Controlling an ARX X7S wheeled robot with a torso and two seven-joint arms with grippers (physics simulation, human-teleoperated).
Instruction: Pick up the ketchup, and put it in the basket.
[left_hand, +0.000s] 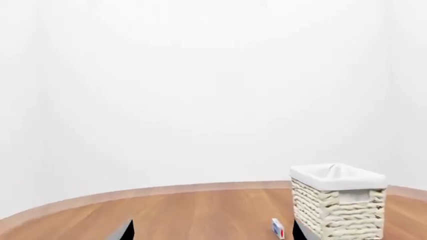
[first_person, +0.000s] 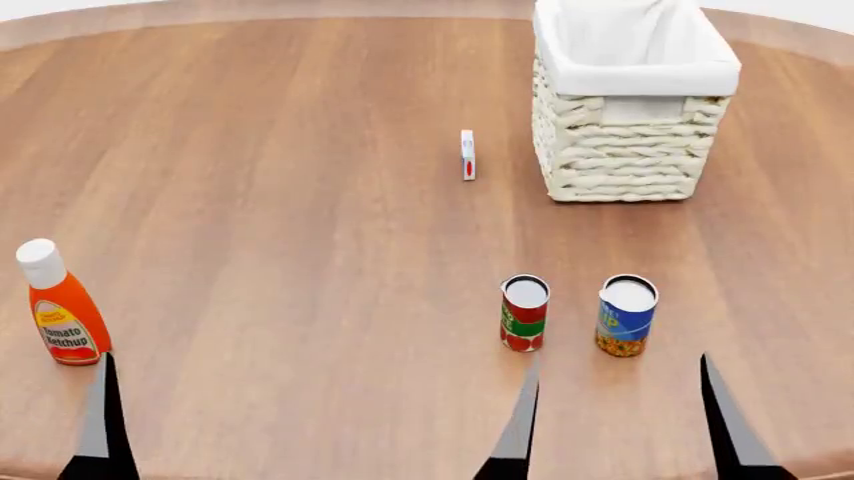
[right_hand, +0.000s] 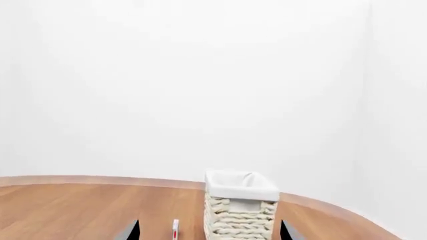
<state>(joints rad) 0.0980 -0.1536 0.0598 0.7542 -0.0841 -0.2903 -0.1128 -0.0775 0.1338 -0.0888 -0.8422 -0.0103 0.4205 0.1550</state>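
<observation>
The ketchup (first_person: 60, 312), an orange-red squeeze bottle with a white cap, stands upright at the table's near left. It shows only in the head view. One finger (first_person: 96, 418) of my left gripper is just in front of it, a little to its right. The left gripper (left_hand: 212, 233) is open and holds nothing. The basket (first_person: 621, 150), cream wicker with a white liner, stands at the far right, and appears as the basket (left_hand: 340, 210) and the basket (right_hand: 241, 215) in the wrist views. My right gripper (first_person: 621, 425) is open near the front edge, and is empty in its own view (right_hand: 208, 232).
A red-and-green can (first_person: 525, 313) and a blue-and-yellow can (first_person: 626, 316) stand side by side just beyond my right gripper. A small white box (first_person: 467, 155) with red and blue print stands on edge left of the basket. The round wooden table (first_person: 294, 200) curves away at the back.
</observation>
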